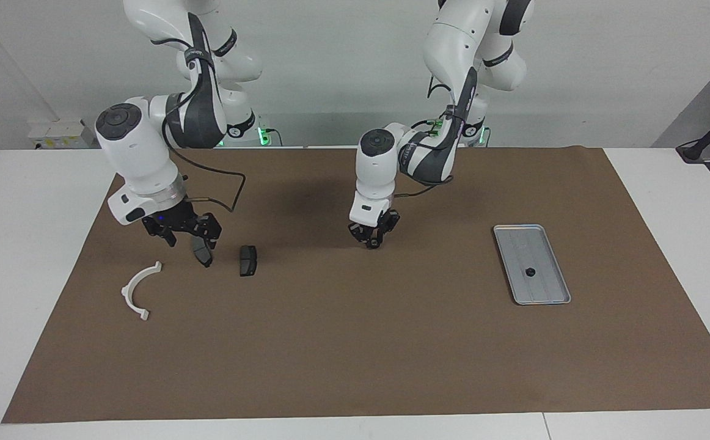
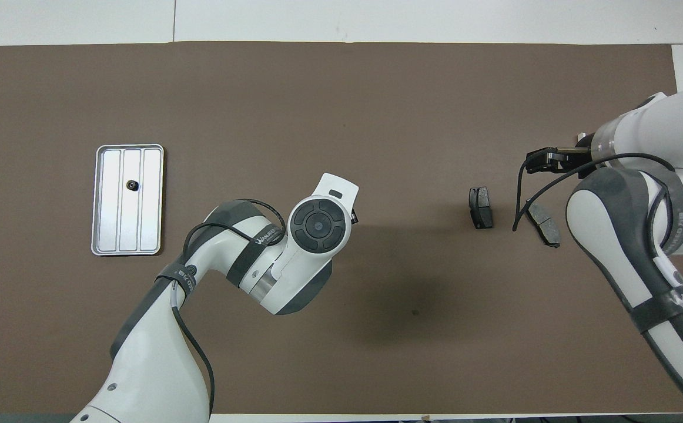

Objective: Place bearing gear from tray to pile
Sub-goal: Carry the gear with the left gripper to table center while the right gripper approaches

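Going by the clock face of the facing view, my left end effector (image 1: 373, 243) hangs at the middle of the brown mat (image 1: 355, 342) that covers the worktop (image 1: 25, 244). Its fingertips are a little apart and point down, and most likely hold something I can't make out.

The tray (image 1: 517, 244) lies flat on the mat between three and four o'clock from that end effector and well apart from it, toward my left arm's end of the worktop. The bearing gear (image 1: 531, 272), a small dark round piece, sits inside the tray on its ribbed floor near the middle, a touch toward six o'clock.

My right end effector (image 1: 189, 235) is over the pile at my right arm's end of the worktop. Its fingers are spread wide and grip nothing. One dark grey brake pad (image 1: 201, 252) lies just below it at about five o'clock. In the overhead view that pad rests on the mat, apart from the fingers.

The second brake pad (image 1: 248, 260) lies on the mat at about four o'clock from my right end effector, near the first pad without touching it. The white bracket (image 1: 138, 290), a half ring, lies at about seven o'clock from that end effector, farther from me than either pad.
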{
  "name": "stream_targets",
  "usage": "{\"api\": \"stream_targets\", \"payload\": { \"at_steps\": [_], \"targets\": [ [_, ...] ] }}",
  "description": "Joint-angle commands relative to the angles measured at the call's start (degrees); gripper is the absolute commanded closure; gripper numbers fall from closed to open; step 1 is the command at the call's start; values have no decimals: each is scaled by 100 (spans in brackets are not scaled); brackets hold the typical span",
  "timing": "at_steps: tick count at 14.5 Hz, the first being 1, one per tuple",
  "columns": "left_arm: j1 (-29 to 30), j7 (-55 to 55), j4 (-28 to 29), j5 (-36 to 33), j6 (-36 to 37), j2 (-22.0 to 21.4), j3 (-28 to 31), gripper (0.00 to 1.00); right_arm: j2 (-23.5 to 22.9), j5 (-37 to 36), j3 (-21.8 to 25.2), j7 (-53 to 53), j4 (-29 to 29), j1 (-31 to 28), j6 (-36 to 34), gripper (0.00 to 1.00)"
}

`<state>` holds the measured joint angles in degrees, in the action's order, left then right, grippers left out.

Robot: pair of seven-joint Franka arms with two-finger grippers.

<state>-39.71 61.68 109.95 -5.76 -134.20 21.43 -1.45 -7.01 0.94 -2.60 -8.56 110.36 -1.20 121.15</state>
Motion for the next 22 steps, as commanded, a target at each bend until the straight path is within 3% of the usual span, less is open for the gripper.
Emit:
{"api": "stream_targets", "payload": {
  "at_steps": [1, 3, 4, 7, 8, 11, 13, 14, 17, 22],
  "targets": [
    [-107, 152, 132, -197, -203, 1, 101, 99, 33, -67, -65, -181, 29, -12, 66, 0],
    [-99, 152, 140, -206, -238, 1, 101, 95, 33, -67, -65, -172, 29, -11, 66, 0],
    [-99, 152, 140, -206, -238, 1, 101, 84, 33, -67, -65, -172, 29, -11, 58, 0],
    [-99, 152, 193, -293, -326, -8, 101, 29, 33, -67, -65, -207, 29, -3, 58, 0],
    [-99, 143, 193, -311, -326, -8, 101, 21, 33, -67, -65, -207, 29, -3, 58, 0],
    [-81, 117, 141, -346, -282, -8, 136, 18, 33, -67, -74, -216, 29, 6, 58, 0],
    [33, 47, 53, -730, -221, -16, 171, 17, 33, -67, -74, -373, 29, 128, 31, 0],
    [294, -171, 26, -811, -212, -69, 215, 17, 42, -67, -74, -574, 29, 216, 14, 0],
    [1243, -1627, -70, -742, 147, -437, 162, 17, 51, -67, -74, -1382, 21, 629, -13, 0],
    [2519, -4396, -658, 329, 1078, -641, 180, 18, 24, -76, -74, -3095, 20, 1638, 48, 0]
  ]
}}
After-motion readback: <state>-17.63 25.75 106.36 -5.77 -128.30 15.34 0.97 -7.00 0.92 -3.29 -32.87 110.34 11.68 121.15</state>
